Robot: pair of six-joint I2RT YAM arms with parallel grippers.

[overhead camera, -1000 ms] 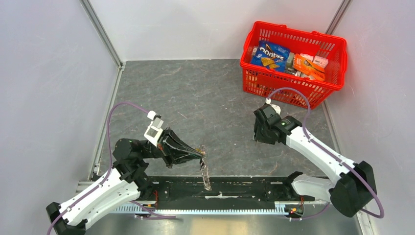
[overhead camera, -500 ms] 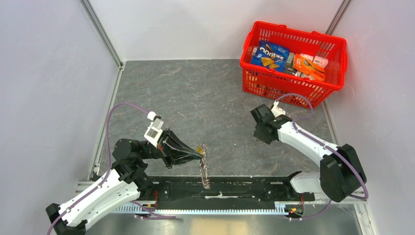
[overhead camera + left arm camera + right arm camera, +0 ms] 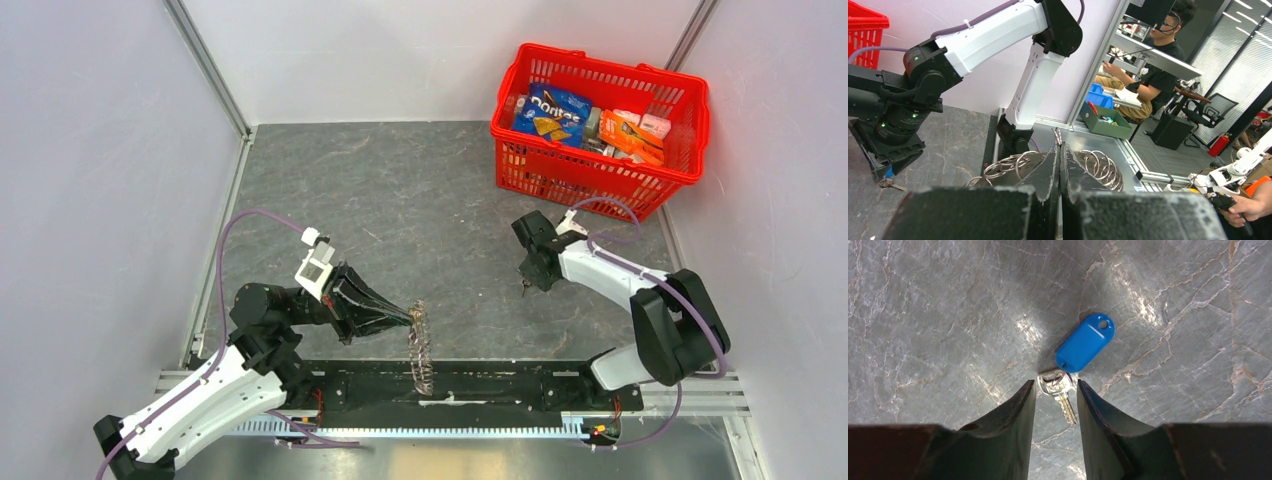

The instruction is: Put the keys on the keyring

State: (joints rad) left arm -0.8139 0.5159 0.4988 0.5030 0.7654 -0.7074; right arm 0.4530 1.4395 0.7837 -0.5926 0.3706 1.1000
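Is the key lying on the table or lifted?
Lying flat: key and blue tag rest on the table, the open right gripper straddling the key.

the middle of the table [image 3: 400, 200] lies open, a broad grey stretch between the two arms where a hand could pass freely. walls [image 3: 100, 150] close it in on the left, back and right. the basket [image 3: 580, 185], partly filled, blocks the far right corner, close behind the right arm. the right gripper [image 3: 524, 288] stands over the keys [image 3: 1060, 390], one finger on each side, leaving only a narrow slot. from the left gripper [image 3: 408, 318] the keyring [image 3: 420, 350] hangs over the rail [image 3: 500, 385] at the near edge; bare floor separates it from the right gripper.
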